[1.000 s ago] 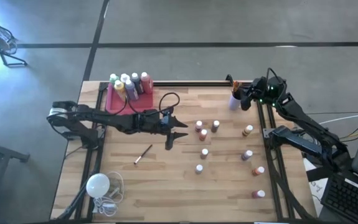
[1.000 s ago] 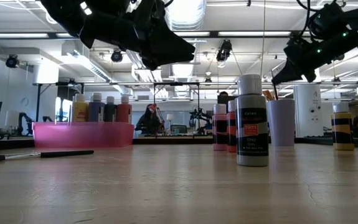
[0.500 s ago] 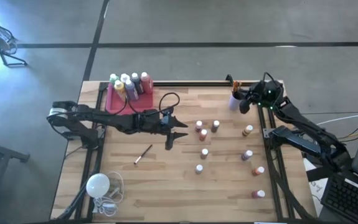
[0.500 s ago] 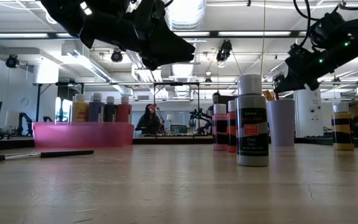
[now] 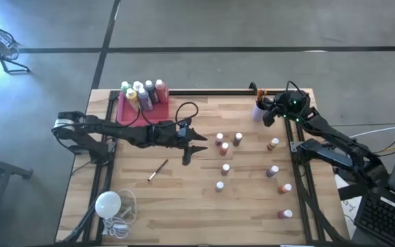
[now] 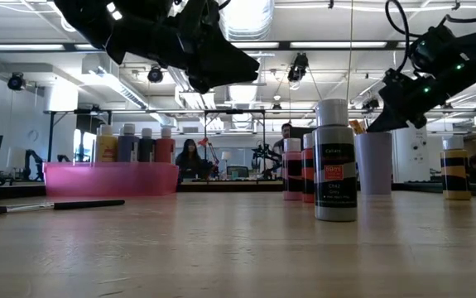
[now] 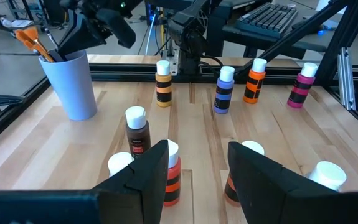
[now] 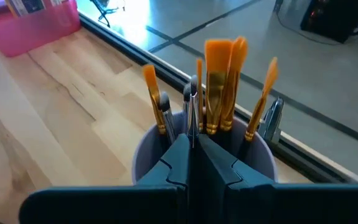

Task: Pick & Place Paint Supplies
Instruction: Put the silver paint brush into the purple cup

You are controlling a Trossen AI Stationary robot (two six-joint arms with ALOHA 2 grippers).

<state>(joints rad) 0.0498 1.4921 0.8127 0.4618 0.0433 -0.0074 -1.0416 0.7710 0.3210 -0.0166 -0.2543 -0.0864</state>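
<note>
Brushes [image 8: 219, 81] are standing in the cup [image 8: 263, 158] at the table's far right corner; the right gripper [image 8: 191, 152] is hovering over them, pinched shut, possibly on one brush. Pulling away crookedly could tip the cup. The left gripper [image 7: 197, 168] is hanging open above the bottles [image 7: 169, 177].

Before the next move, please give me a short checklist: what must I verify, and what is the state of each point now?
1. Right gripper shut on a brush, over the cup: ok.
2. Cup upright, brushes standing inside: ok.
3. Left gripper open and empty above the table: ok.
4. Loose brush on the table, not collected: not ok.
5. Small bottles still standing outside the pink tray: not ok.
6. Held brush fully inside the cup: cannot tell.
</note>
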